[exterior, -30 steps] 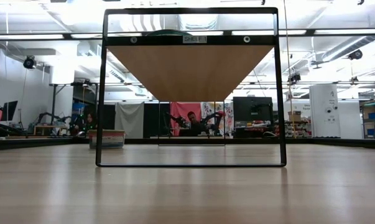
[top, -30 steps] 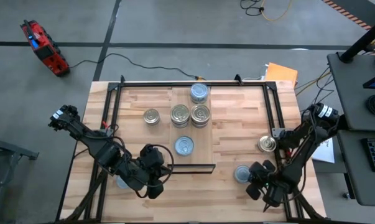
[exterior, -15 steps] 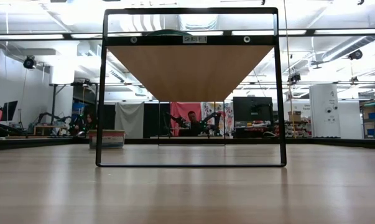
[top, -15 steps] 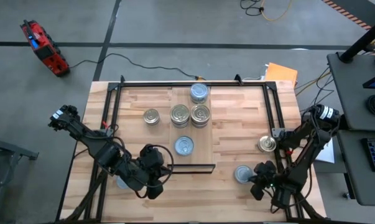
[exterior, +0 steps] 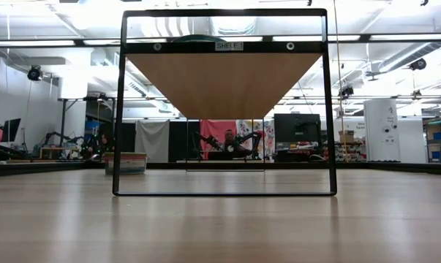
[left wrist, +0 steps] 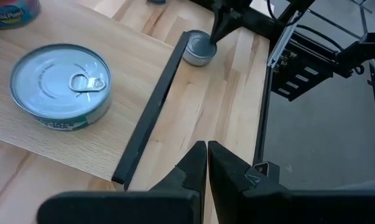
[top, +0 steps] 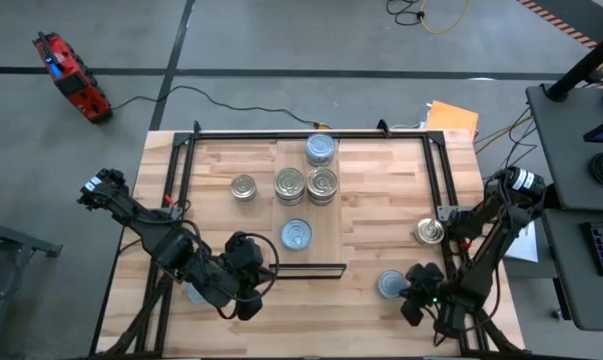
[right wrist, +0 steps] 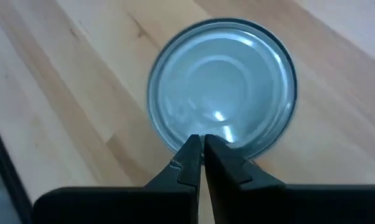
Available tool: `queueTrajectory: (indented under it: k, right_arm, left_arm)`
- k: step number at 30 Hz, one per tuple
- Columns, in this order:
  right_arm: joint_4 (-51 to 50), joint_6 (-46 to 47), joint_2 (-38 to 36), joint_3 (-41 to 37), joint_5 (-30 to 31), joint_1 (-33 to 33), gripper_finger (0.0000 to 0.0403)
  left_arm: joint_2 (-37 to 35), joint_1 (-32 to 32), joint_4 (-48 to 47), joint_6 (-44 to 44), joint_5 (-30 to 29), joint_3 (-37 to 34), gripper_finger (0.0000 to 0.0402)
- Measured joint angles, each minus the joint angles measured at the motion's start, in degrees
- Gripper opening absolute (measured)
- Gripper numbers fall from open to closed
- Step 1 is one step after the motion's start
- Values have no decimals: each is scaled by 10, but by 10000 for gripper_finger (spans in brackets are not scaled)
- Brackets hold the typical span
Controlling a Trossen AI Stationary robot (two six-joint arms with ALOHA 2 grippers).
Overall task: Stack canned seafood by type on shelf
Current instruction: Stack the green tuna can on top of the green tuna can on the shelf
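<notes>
1. The right gripper (right wrist: 201,149) hangs over a blue-grey tin (top: 390,285) at about 4 o'clock on the table (top: 381,210), fingers pressed together, holding nothing.
2. The left gripper (left wrist: 206,155), also pinched together and empty, waits near 7 o'clock.
3. The shelf (top: 326,215) carries 4 tins (1 gold tin (top: 244,187) sits just off it).
4. Risk: descending with the fingers together would shove or tip the tin instead of straddling it.
</notes>
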Motion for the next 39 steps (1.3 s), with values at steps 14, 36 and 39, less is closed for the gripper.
queueTrajectory:
  k: [14, 36, 39]
  right_arm:
    - [205, -168, 52, 4, -10, -108, 12]
    - [-125, -173, -2, 71, -130, -159, 12]
    - [-35, -156, 2, 48, -130, -159, 12]
  left_arm:
    - [3, -2, 6, 12, -46, 0, 0]
    - [91, -53, 69, -37, -50, 0, 0]
    - [92, -60, 69, -40, -49, 0, 0]
